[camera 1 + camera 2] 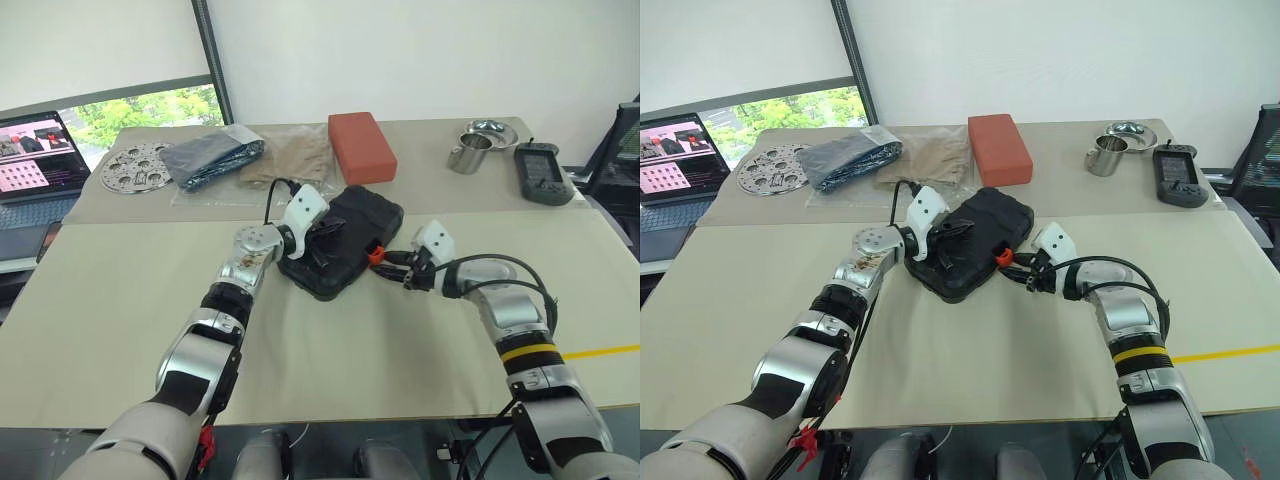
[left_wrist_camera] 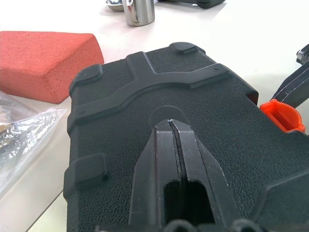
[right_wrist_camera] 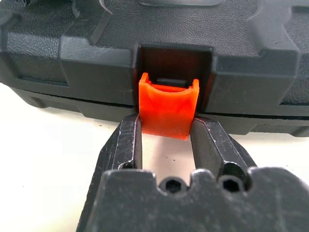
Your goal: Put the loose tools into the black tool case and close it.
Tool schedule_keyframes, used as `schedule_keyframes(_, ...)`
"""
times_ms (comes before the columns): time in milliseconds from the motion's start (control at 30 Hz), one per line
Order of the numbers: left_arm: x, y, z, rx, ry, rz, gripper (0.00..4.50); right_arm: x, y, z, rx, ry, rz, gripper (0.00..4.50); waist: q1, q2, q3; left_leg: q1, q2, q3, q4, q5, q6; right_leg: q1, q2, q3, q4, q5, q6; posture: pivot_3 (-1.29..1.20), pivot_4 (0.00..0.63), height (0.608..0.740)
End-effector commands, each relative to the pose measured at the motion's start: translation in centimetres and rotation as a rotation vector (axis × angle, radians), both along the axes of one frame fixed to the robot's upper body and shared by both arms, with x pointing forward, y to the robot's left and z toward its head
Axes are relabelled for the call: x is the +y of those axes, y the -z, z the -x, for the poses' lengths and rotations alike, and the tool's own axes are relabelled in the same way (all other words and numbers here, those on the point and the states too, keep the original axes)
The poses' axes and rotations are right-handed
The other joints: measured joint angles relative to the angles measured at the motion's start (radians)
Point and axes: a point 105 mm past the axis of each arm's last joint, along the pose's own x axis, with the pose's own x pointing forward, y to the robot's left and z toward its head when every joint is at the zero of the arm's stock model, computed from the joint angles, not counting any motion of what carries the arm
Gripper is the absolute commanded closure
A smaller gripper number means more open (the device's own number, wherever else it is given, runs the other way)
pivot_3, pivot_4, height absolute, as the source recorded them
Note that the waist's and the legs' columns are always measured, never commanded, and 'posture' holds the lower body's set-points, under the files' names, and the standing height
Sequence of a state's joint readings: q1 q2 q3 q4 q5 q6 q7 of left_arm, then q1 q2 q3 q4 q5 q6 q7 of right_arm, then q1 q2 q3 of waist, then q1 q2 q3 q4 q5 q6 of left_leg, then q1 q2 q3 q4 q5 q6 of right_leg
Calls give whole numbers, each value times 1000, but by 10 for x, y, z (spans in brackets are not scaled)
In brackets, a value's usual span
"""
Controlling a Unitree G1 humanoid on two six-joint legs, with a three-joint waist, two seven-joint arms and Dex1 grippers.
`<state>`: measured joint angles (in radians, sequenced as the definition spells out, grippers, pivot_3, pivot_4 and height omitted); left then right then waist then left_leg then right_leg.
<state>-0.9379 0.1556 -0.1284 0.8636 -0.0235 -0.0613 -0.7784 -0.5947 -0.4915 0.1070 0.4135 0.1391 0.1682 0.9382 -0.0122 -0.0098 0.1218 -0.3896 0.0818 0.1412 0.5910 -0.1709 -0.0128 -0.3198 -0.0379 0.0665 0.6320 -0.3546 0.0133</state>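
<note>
Left gripper (image 2: 175, 126) has its fingers pressed together, tips resting on the lid of the case (image 1: 345, 240), which lies closed near the middle of the table (image 1: 120, 300), in front of the red block (image 1: 361, 146). At the case's right edge the right gripper (image 3: 164, 133) pinches the orange latch (image 3: 167, 108) between its two fingers, one on each side of the tab. Far right at the back: steel cup (image 1: 469, 154), bowl (image 1: 489, 130) and a handheld device (image 1: 541, 172).
</note>
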Motion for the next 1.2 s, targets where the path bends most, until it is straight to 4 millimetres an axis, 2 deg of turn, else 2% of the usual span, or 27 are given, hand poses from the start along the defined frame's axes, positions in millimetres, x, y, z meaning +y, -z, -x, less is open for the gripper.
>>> schedule_keyframes(33, -8, 25, 11, 66, 47, -46, 4500, 15, -17, -3, -77, -43, -2, 3304, -1, 0, 0, 0, 0, 0, 0, 0, 0, 0, 0, 0, 0, 0, 0, 0, 150, 740)
schedule_keyframes(100, -8, 25, 11, 67, 48, -47, 4500, 16, -19, -6, -89, -31, -10, 2298, -1, 0, 0, 0, 0, 0, 0, 0, 0, 0, 0, 0, 0, 0, 0, 0, 150, 740)
schedule_keyframes(233, -7, 26, 12, 69, 49, -49, 4500, 16, -20, -6, -96, -28, -16, 1125, -3, 0, 0, 0, 0, 0, 0, 0, 0, 0, 0, 0, 0, 0, 0, 0, 150, 740)
schedule_keyframes(267, -7, 26, 12, 71, 48, -49, 4500, 14, -20, -4, -91, -28, -17, 696, -2, 0, 0, 0, 0, 0, 1, 0, 0, 0, 0, 0, 1, 0, 0, 0, 150, 740)
schedule_keyframes(567, -7, 26, 11, 72, 44, -43, 4500, -13, -26, 7, -76, 33, -25, 696, 6, 1, 0, 0, -1, 0, 0, 0, 0, 0, -1, 0, 0, 0, 0, 0, 150, 740)
schedule_keyframes(700, -10, 26, 12, 74, 50, -42, 4500, -16, -21, 5, -74, 65, -18, 1685, 5, 1, 0, 0, -1, 0, 0, 0, 0, 1, -1, 0, 0, 0, 0, 0, 150, 740)
schedule_keyframes(967, -9, 26, 12, 73, 48, -41, 4500, -7, -23, 1, -81, 51, -15, 4444, 8, 1, -1, 0, -1, 0, 1, 0, 0, 1, -1, 0, 0, 0, 0, 0, 150, 740)
schedule_keyframes(1200, -7, 28, 12, 76, 43, -41, 4500, 6, -30, -8, -109, 28, -27, 4477, 1, 1, -1, 0, -1, 0, 1, 0, 0, 1, -1, 0, 0, 0, 0, 0, 150, 740)
